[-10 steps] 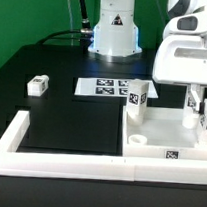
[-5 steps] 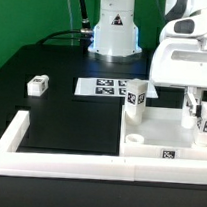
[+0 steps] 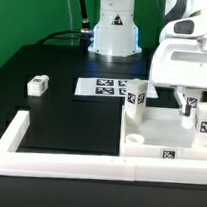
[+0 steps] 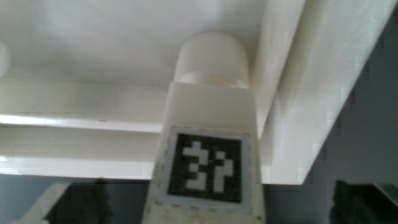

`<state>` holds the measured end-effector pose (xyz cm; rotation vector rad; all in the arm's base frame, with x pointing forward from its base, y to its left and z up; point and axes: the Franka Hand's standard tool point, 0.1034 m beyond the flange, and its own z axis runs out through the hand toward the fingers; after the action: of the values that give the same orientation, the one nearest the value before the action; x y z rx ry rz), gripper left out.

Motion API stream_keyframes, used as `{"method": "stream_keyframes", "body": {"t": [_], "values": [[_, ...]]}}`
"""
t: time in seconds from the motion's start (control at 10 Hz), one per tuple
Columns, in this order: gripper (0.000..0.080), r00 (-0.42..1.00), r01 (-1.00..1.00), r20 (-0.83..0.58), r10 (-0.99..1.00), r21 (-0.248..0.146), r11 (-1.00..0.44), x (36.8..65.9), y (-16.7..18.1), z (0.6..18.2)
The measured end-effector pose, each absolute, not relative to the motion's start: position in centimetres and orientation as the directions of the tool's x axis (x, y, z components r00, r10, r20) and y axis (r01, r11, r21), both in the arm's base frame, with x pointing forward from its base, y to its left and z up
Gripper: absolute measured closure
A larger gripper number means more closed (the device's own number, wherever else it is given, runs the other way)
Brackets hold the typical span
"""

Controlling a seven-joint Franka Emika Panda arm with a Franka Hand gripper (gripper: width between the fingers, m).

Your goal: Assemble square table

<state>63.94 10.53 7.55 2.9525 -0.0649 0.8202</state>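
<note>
The marker board point(image 3: 103, 88), with at least four tags, lies on the black table point(image 3: 65, 124).

Smooth plastic leg block point(image 4: 214, 140) — matt black worktop point(image 3: 70, 119)

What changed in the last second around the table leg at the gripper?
The gripper opened and let go of the leg, which stands on the tabletop; its jaws now stand clear on both sides. The tabletop, the other upright leg, the loose leg and the marker board stayed put.

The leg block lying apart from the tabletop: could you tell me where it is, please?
The leg block lies on the black table at the exterior view's left, just off the marker board's left end and behind the border wall.
</note>
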Motion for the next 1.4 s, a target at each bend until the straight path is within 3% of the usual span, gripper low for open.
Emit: {"method": "stream_keyframes", "body": {"t": [0.5, 0.6, 0.7, 0.9, 1.2, 1.4], "values": [[0.0151, 0.87, -0.049, 0.493, -0.005, 0.075, -0.996, 63.8, 10.3, 7.3], [0.0151, 0.927, -0.013, 0.375, 0.023, 0.093, -0.996, 63.4, 9.5, 7.6], [0.0151, 0.966, 0.014, 0.258, 0.033, 0.075, -0.997, 63.3, 9.5, 9.5], [0.0151, 0.984, 0.019, 0.177, 0.03, 0.063, -0.998, 64.0, 9.1, 10.8], [0.0151, 0.99, 0.012, 0.141, 0.021, 0.063, -0.998, 63.5, 9.0, 10.3], [0.0151, 0.995, -0.01, -0.1, -0.015, 0.045, -0.999, 62.5, 8.8, 10.1]]}}
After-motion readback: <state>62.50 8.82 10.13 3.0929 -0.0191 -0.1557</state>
